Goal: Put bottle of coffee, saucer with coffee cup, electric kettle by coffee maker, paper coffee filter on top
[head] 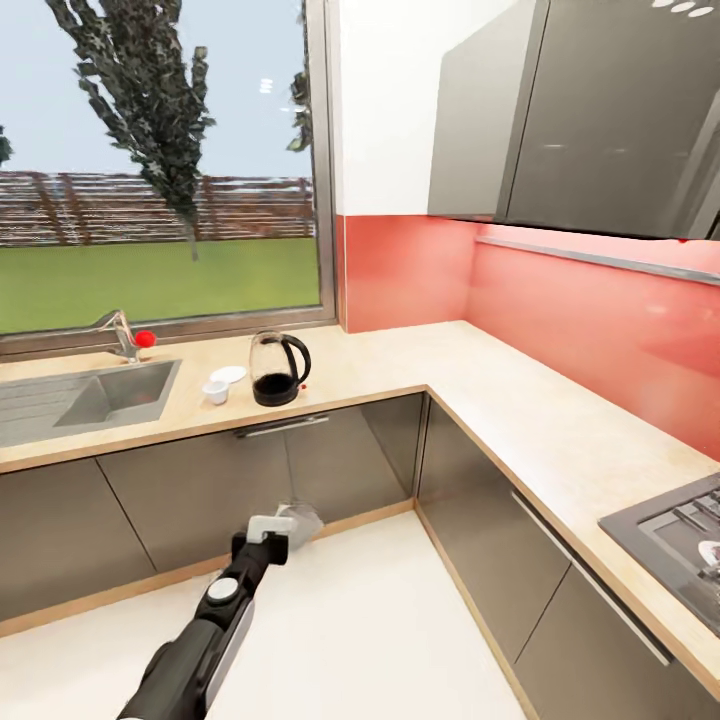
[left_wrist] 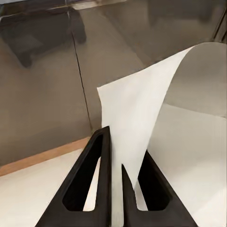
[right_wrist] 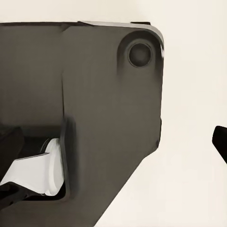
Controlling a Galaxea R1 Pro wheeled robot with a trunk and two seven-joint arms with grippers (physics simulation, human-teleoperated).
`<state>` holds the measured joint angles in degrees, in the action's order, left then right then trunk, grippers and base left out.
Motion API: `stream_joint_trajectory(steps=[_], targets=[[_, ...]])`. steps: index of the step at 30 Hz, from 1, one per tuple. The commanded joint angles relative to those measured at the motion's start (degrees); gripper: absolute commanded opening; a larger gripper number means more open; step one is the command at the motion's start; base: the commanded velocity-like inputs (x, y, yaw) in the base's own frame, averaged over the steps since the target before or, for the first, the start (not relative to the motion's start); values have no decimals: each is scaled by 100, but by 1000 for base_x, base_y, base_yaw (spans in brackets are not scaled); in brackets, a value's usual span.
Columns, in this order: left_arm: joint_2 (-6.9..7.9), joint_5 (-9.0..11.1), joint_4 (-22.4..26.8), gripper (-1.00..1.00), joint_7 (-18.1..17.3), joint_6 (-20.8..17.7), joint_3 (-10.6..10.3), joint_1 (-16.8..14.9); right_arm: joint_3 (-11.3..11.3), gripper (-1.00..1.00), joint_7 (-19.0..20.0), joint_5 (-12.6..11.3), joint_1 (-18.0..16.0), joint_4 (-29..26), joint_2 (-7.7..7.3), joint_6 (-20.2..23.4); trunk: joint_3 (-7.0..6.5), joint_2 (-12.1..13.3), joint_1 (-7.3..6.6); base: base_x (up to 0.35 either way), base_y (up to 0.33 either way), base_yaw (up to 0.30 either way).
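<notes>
My left gripper (head: 277, 531) is shut on a white paper coffee filter (head: 303, 519), held low over the floor in front of the lower cabinets. In the left wrist view the filter (left_wrist: 142, 113) rises as a curved sheet from between the two black fingers (left_wrist: 97, 170), which pinch its lower edge. On the countertop under the window stands a glass electric kettle (head: 278, 368) with a black base and handle. Just left of it are a small white coffee cup (head: 216, 392) and a white saucer (head: 229, 375), the cup beside the saucer. The right wrist view looks at my own dark body panel.
A steel sink (head: 100, 395) with a faucet (head: 122, 335) lies left of the kettle. The L-shaped counter (head: 500, 400) runs right to a stove (head: 680, 530). Grey wall cabinets (head: 580, 110) hang above. Grey lower cabinet doors (head: 300, 470) face the pale floor (head: 380, 620).
</notes>
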<state>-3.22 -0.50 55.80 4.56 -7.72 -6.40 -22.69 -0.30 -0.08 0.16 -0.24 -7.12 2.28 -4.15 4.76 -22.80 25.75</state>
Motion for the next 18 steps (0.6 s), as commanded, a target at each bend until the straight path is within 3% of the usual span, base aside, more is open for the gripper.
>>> stream_joint_trajectory(steps=[1, 5, 9, 12, 15, 18], targets=[[8, -22, -6, -100, 16, -20, -11, 82, -3, 100, -1, 1, -2, -3, 1, -16, 12, -12, 3, -17, 0, 0], [38, -34, -29, -100, 23, 8, -9, 531, -2, 100, -2, 1, -2, -8, -6, -22, 12, -12, 3, -6, 0, 0], [197, -30, -39, -100, 43, -9, 109, 900, -5, 100, -7, 1, -2, -8, -15, -24, 12, -12, 3, -1, 0, 0], [348, -9, -228, -100, 41, -45, 473, 1077, -5, 100, -9, 1, -2, -9, -16, -25, 12, -12, 3, 0, 0, 1], [396, -3, -705, -100, 31, -61, 938, 1139, -5, 100, -13, 1, -2, -9, -17, -25, 12, -12, 3, 0, 0, 81], [417, -9, -1170, -100, 28, -68, 1190, 1149, -5, 100, -17, 1, -2, -9, -17, -22, 14, -12, 3, 0, 0, 201]])
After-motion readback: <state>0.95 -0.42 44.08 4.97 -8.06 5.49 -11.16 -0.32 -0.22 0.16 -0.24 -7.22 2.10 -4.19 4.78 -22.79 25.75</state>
